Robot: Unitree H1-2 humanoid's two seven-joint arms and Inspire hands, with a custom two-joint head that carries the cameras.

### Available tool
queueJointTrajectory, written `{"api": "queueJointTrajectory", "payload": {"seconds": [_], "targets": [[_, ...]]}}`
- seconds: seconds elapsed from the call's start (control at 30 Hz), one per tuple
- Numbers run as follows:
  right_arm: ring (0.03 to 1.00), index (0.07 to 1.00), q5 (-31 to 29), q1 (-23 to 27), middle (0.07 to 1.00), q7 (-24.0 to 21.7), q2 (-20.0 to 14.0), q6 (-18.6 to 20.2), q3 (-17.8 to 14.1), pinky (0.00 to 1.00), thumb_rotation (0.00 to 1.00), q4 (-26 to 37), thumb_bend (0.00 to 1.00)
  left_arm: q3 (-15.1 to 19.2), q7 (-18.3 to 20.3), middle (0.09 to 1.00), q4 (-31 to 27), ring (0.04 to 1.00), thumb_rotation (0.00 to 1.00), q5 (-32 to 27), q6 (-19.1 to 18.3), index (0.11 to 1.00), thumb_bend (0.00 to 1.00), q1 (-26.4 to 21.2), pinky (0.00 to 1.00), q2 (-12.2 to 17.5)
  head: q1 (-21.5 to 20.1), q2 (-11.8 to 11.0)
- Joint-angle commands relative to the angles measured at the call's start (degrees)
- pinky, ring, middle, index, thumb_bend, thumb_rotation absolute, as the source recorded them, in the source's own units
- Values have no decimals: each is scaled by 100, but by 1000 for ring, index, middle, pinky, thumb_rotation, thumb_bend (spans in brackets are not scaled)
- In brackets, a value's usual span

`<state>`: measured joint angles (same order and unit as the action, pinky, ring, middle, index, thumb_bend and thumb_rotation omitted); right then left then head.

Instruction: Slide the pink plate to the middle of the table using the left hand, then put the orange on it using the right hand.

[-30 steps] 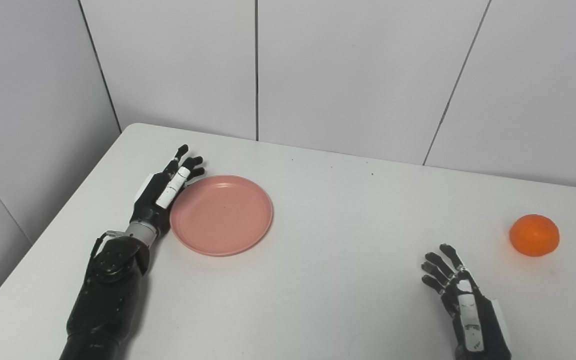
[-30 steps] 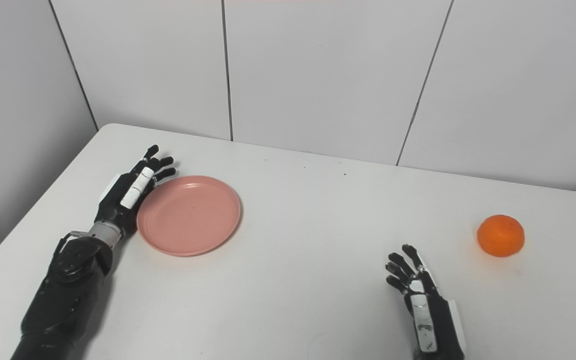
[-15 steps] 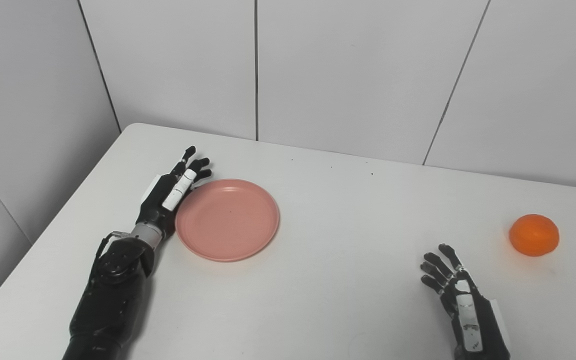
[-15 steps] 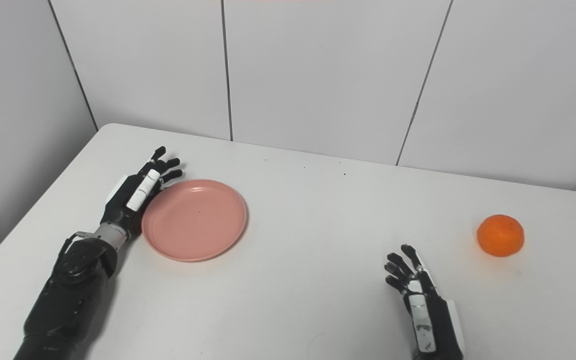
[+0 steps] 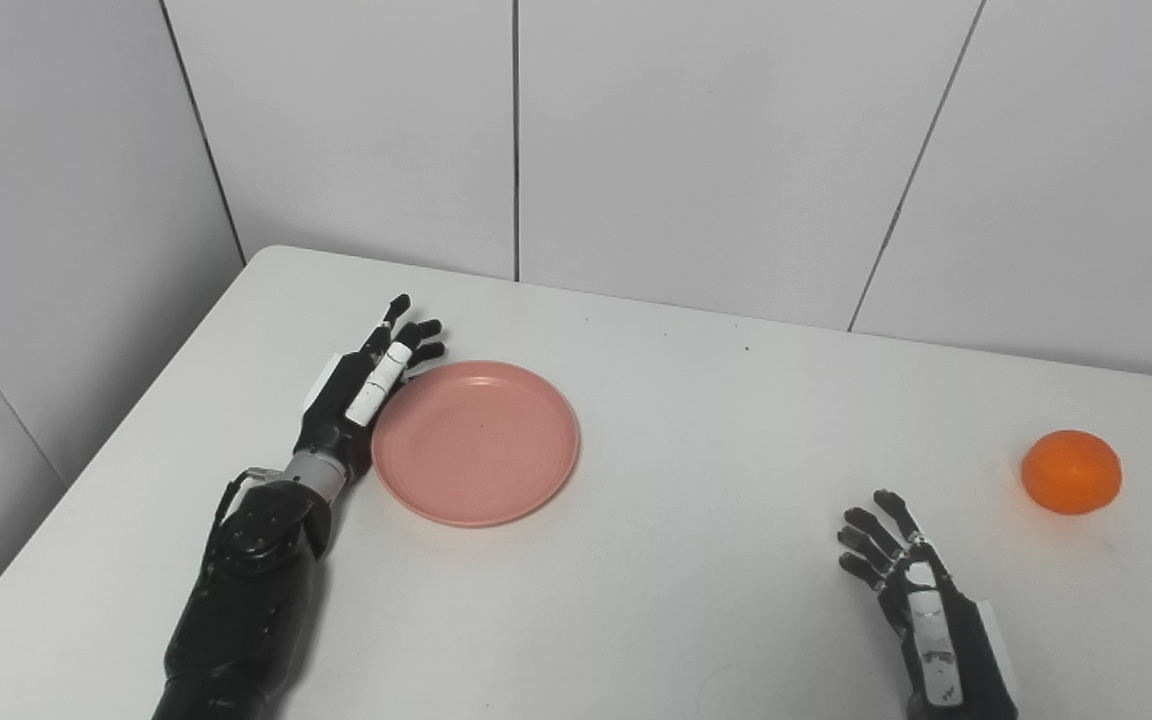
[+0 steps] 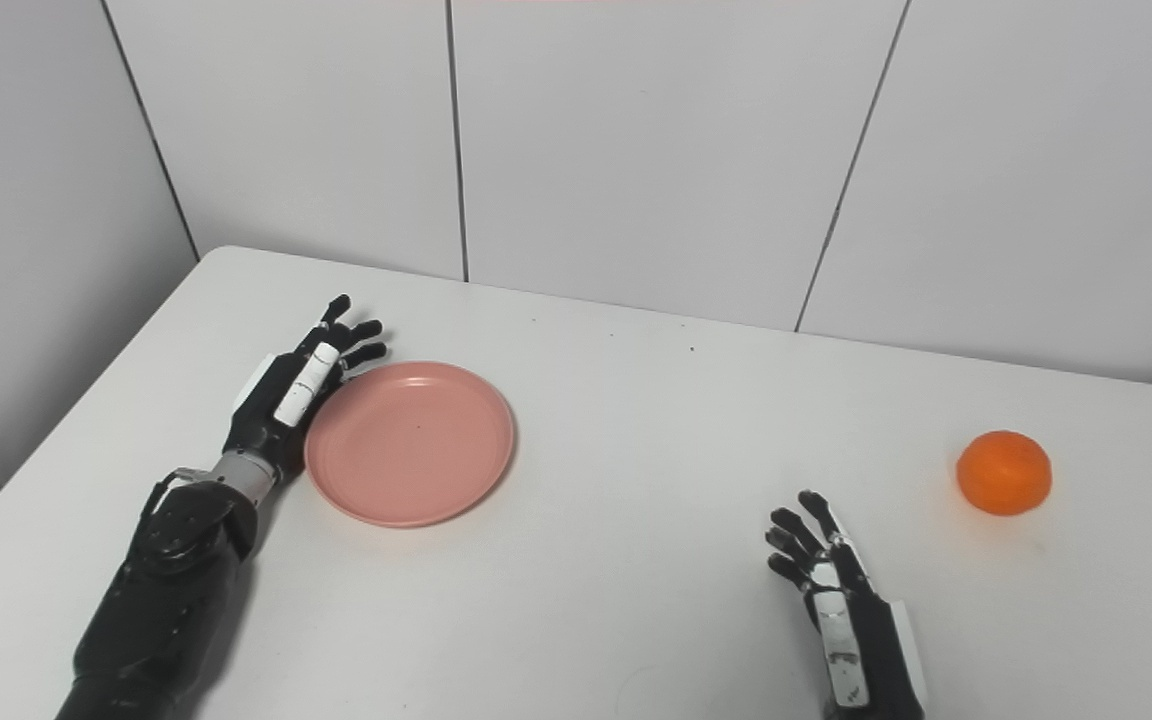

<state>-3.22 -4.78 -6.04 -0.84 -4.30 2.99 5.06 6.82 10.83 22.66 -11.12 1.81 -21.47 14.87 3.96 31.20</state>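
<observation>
A round pink plate (image 5: 476,443) lies flat on the left half of the white table (image 5: 696,420). My left hand (image 5: 361,390) is open, fingers stretched out, its edge pressed against the plate's left rim. An orange (image 5: 1071,471) rests on the table at the far right, by itself. My right hand (image 5: 911,590) is open near the front edge, palm down, fingers spread, left of and nearer than the orange, touching nothing. In the right eye view the plate (image 6: 409,442) and the orange (image 6: 1003,472) sit the same way.
The table's back edge meets a grey panelled wall (image 5: 696,150). Its left edge (image 5: 126,420) drops off just beyond my left arm. Bare tabletop (image 5: 726,470) lies between the plate and the orange.
My left hand has slid right and the pink plate has moved with it, a short way toward the table's middle. The orange and my right hand have hardly moved.
</observation>
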Motion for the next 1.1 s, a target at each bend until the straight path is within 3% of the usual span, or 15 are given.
{"api": "queueJointTrajectory", "payload": {"seconds": [0.0, 0.87, 1.07], "targets": [[831, 898, -47, -436, 833, 8, 157, 196, 114, 823, 951, -400, 802, -123, 81, 875, -135, 872, 777, -32, -20, 992, 889, -102, 738, -185, 5, 0], [831, 903, -70, -439, 835, -9, 180, 324, 150, 824, 941, -304, 804, -389, -98, 888, -522, 862, 809, 165, -440, 989, 868, -81, 710, -520, -36, 38], [834, 904, -43, -452, 837, 6, 188, 349, 162, 829, 945, -277, 800, -421, -133, 900, -541, 869, 809, 168, -500, 986, 911, -89, 739, -659, -61, 57]]}}
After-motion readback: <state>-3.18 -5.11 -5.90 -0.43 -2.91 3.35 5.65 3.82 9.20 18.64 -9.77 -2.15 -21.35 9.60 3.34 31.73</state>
